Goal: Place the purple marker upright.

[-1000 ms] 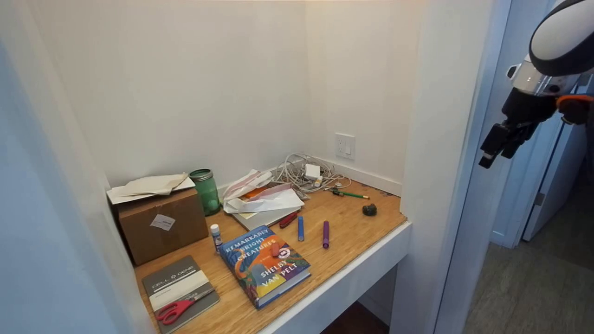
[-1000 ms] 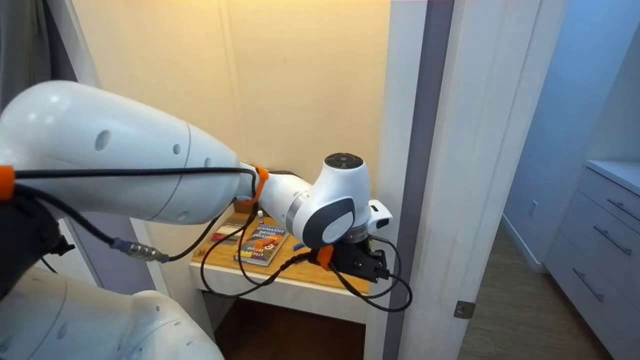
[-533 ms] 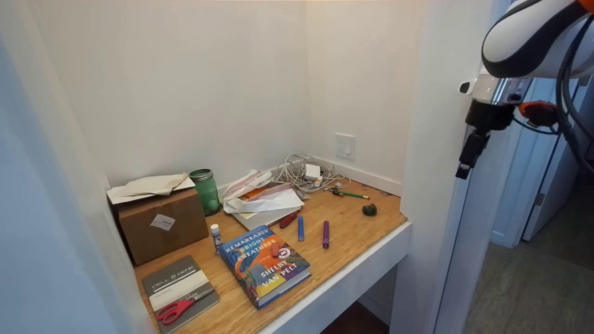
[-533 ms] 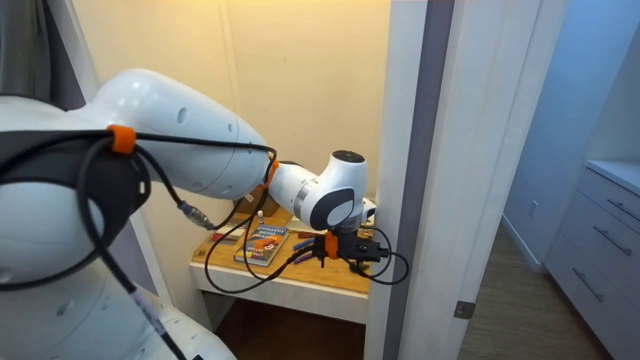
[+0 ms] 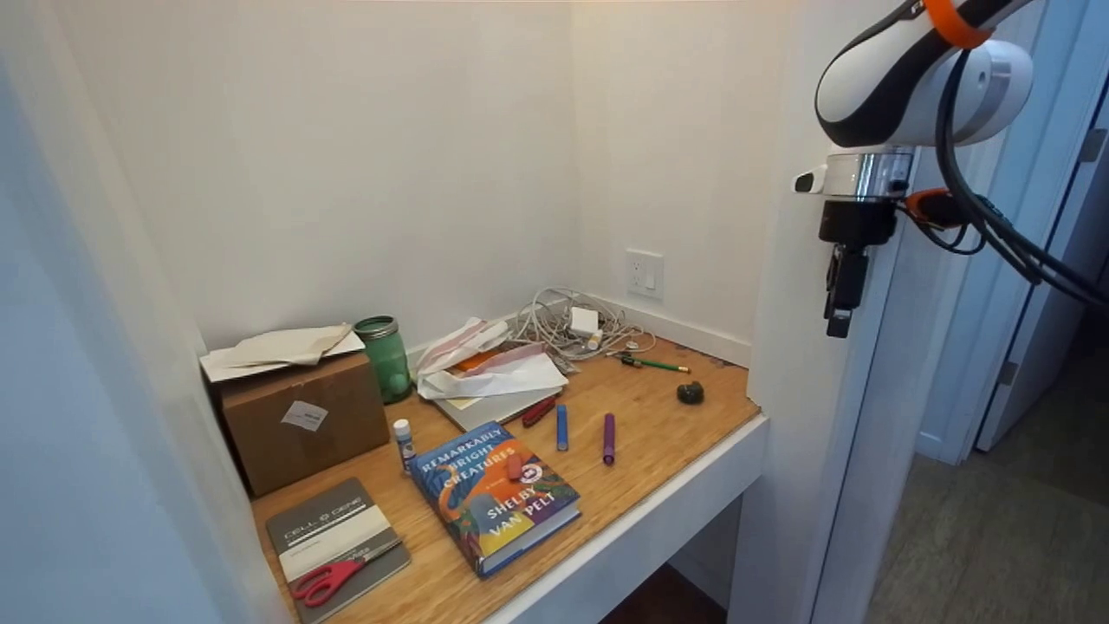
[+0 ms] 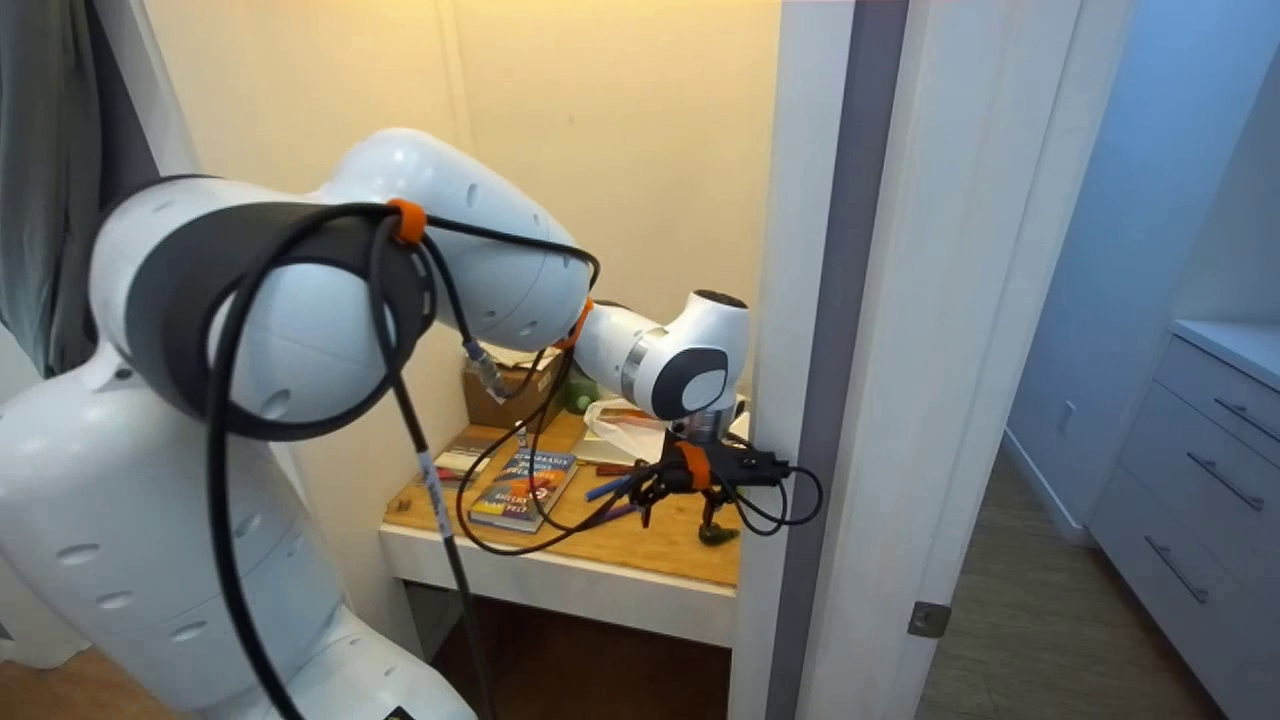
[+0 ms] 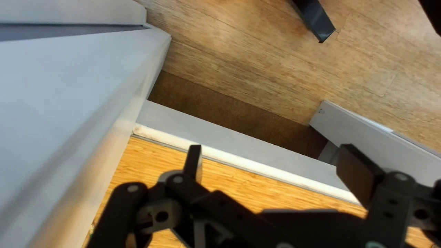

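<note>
The purple marker [image 5: 608, 439] lies on its side on the wooden desk, near the front edge. In an exterior view it shows partly behind cables as a thin purple strip [image 6: 612, 515]. My gripper [image 5: 838, 325] hangs pointing down, well to the right of the marker and above desk height, beside the white wall end. It also shows in an exterior view [image 6: 678, 522], with its two fingers apart. In the wrist view my gripper [image 7: 275, 168] is open and empty, over the desk's front edge. The marker does not show in the wrist view.
A blue marker [image 5: 561, 427] lies left of the purple one. A book [image 5: 494, 498], glue stick [image 5: 405, 444], notebook [image 5: 338, 542] with red scissors and box [image 5: 303, 425] are farther left. A dark lump [image 5: 690, 393] lies right. The wall end [image 7: 86, 103] stands close to my gripper.
My arm has swung left in the view that shows the whole desk, toward the desk. The gripper has turned from tilted to pointing straight down. The marker has not moved.
</note>
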